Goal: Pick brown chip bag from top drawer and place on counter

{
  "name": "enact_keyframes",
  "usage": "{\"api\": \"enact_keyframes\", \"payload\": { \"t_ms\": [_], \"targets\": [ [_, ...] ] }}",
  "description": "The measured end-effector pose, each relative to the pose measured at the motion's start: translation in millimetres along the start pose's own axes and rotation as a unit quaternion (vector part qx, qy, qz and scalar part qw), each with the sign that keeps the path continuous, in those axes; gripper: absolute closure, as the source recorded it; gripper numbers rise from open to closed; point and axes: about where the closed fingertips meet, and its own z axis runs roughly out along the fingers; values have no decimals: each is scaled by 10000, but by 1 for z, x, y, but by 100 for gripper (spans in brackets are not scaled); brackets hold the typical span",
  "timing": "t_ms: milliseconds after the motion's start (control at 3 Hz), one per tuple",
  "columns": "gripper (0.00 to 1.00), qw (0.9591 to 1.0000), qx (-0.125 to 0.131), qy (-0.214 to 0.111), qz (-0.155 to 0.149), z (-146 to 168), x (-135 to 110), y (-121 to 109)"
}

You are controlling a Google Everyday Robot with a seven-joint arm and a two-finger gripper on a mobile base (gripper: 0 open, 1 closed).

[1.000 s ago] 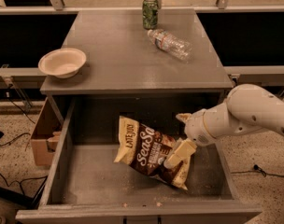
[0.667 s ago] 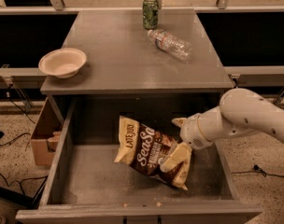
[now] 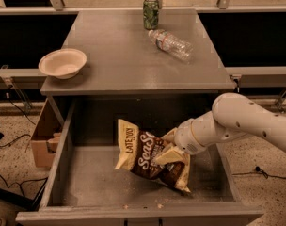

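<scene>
Gripper (image 3: 167,147) of mine sits against the crinkly dark-brown and cream chip bag (image 3: 144,160) lying in the open grey top drawer (image 3: 89,185), clamped or not I cannot tell, and a shallow pinch on slick film could drop it short of the flat grey counter (image 3: 126,55).

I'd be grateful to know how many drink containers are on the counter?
2: a green can upright at the back of the counter, and a clear plastic bottle lying just right of it. The gripper is down in the top drawer at the brown chip bag.
</scene>
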Motion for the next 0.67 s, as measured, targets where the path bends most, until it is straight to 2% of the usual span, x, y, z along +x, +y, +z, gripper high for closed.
{"api": "enact_keyframes", "payload": {
  "t_ms": [667],
  "targets": [
    [95,9999,-72,45,-81,2,-5,5]
  ]
}}
